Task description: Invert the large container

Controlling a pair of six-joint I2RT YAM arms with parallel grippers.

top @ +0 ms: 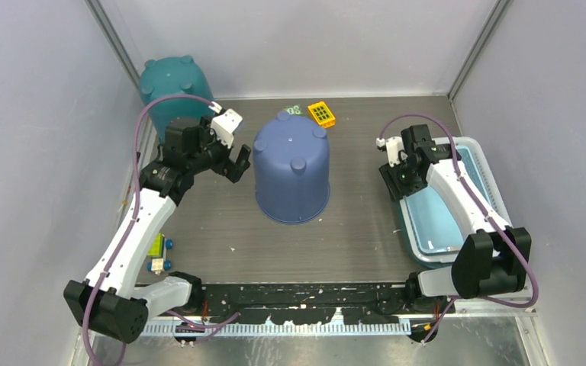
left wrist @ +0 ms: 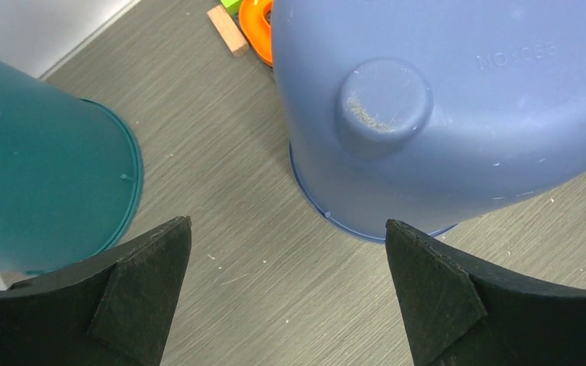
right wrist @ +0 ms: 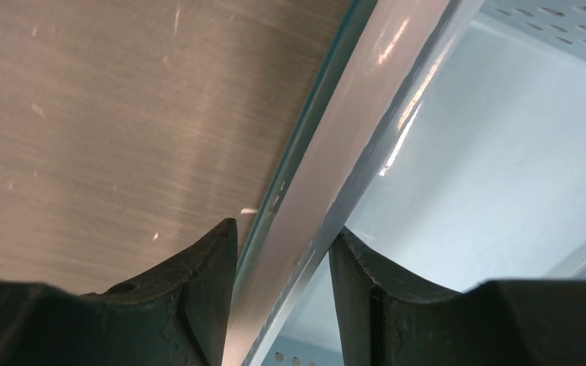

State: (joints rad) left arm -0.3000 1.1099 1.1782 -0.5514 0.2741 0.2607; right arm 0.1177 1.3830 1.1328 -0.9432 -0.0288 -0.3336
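Two fingers [right wrist: 206,282] of my right hand [right wrist: 284,235] pinch the large container [right wrist: 465,175] by its thin rim [right wrist: 351,130]; my left hand [left wrist: 288,225] hangs spread. Tipping could slip that slick edge free.

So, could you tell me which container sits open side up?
The pale blue tub on the right; the teal bucket and the blue bucket stand bottom-up.

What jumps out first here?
A periwinkle-blue plastic bucket stands upside down mid-table, the left claw open just beside it. A teal plastic bucket, also inverted, sits in the back left corner. At the right edge, the right claw straddles the rim of a pale blue plastic basket.
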